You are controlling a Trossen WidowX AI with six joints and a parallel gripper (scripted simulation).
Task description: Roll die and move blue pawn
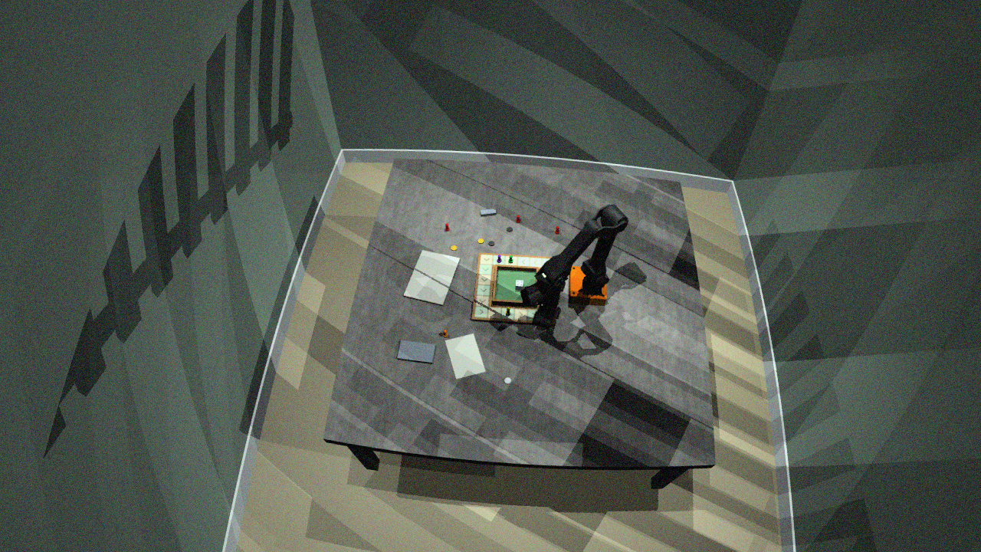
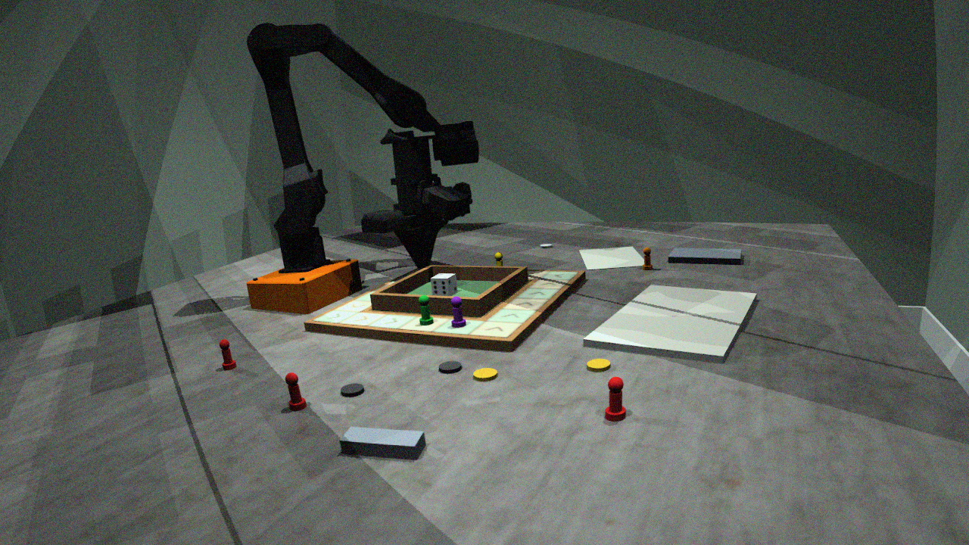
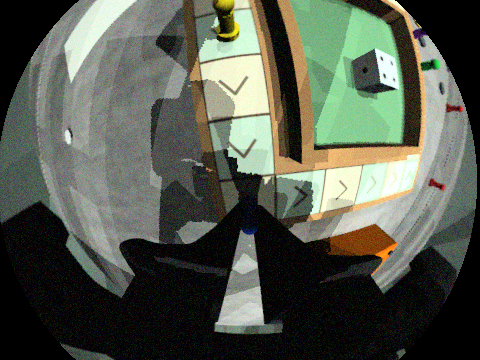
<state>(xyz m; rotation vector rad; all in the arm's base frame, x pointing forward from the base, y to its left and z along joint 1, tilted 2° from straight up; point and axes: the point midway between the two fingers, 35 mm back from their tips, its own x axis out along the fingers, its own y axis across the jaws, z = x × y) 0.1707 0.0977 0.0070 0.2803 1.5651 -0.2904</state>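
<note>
One blue pawn (image 3: 248, 228), upright with its head upward, sits clenched in the claw (image 3: 248, 234).

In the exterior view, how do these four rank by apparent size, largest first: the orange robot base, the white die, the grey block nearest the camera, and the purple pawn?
1. Orange robot base.
2. Grey block; it lies nearest the camera, which enlarges it.
3. White die and purple pawn: too alike to rank; the pawn is taller but thinner.
</note>
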